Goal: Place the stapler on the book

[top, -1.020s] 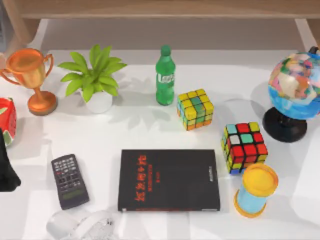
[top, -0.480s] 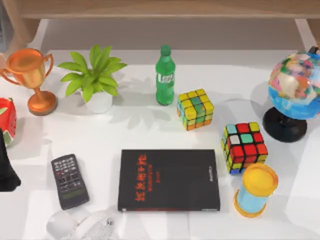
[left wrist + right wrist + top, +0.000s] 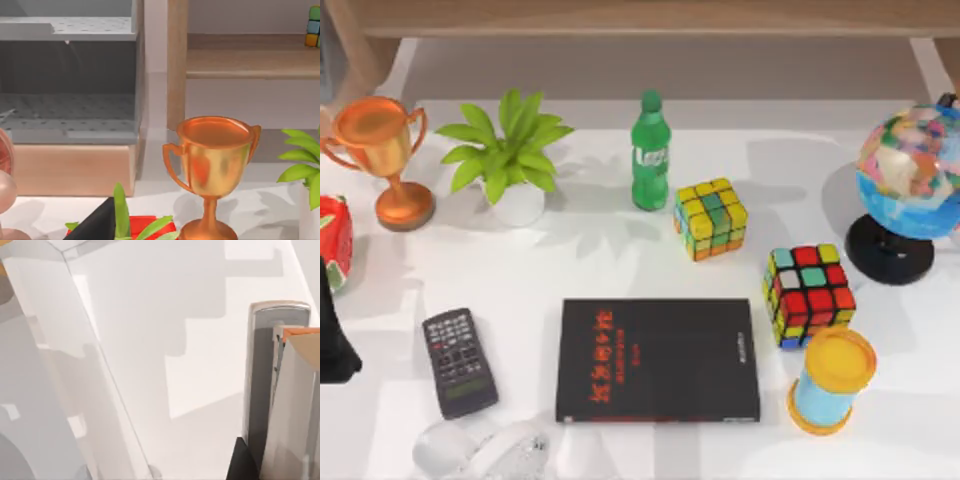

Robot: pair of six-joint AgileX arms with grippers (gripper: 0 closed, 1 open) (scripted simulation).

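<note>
The white bench [image 3: 620,260] carries everything, and the book [image 3: 658,360], black with red characters on the cover, lies flat near its front edge, a little right of the middle. Far right of the book and behind it stands a many-coloured globe [image 3: 915,170] on a black foot. Behind the book to the left is a green plant [image 3: 505,150] in a white pot, and further left of it a copper-coloured trophy [image 3: 382,150]. Straight behind the book stands a green bottle [image 3: 649,150]. Two colour cubes are behind the book to the right: the pale one [image 3: 710,218] is nearer the bottle, and the darker one [image 3: 808,295] is just beside the book's right back corner. A yellow and blue cylinder [image 3: 832,380] stands close by the book's right side. The dark remote [image 3: 459,362] lies left of the book, apart from it. In front of the remote, at the book's left front, lies a pale whitish shape; it does not touch the book. The left arm [image 3: 335,335] shows as a black form far left of the book. Whether the left tool or the right tool is apart or together, I cannot tell.
</note>
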